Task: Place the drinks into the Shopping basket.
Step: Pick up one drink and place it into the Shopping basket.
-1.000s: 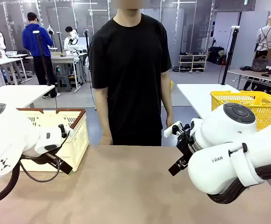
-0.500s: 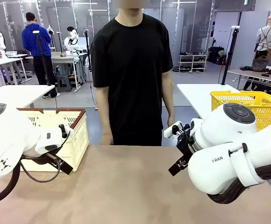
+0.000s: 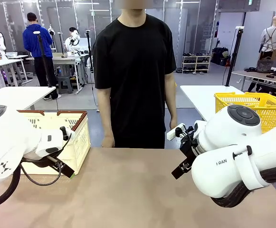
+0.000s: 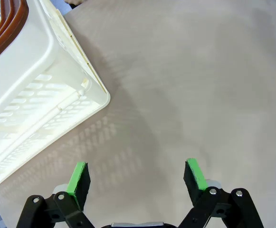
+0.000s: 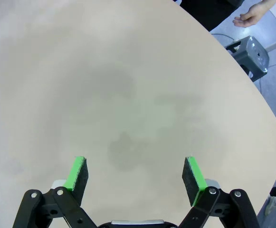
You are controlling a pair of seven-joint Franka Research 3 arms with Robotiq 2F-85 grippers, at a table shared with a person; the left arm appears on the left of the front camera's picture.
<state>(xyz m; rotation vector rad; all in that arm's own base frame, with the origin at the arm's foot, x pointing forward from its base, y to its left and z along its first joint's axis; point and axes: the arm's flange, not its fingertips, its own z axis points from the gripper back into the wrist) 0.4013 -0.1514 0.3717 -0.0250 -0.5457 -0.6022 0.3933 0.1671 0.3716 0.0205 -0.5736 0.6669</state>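
Note:
The drinks are out of view. The Shopping basket (image 3: 57, 135), cream-white lattice with a brown-red rim, stands at the table's far left. Its corner (image 4: 42, 109) fills the upper left of the left wrist view. Over bare tabletop just right of that corner hangs my left gripper (image 4: 137, 178), open and holding nothing. My right gripper (image 5: 137, 175) is open too, above bare table on the right side. In the front view, both white arms (image 3: 14, 142) (image 3: 233, 156) hang over the near table corners.
A person in a black shirt (image 3: 135, 71) stands at the far edge, hands down at the sides; one hand (image 5: 249, 16) shows in the right wrist view. A yellow mesh basket (image 3: 252, 102) sits on a separate table to the right. A grey stool (image 5: 249, 50) stands beyond the table edge.

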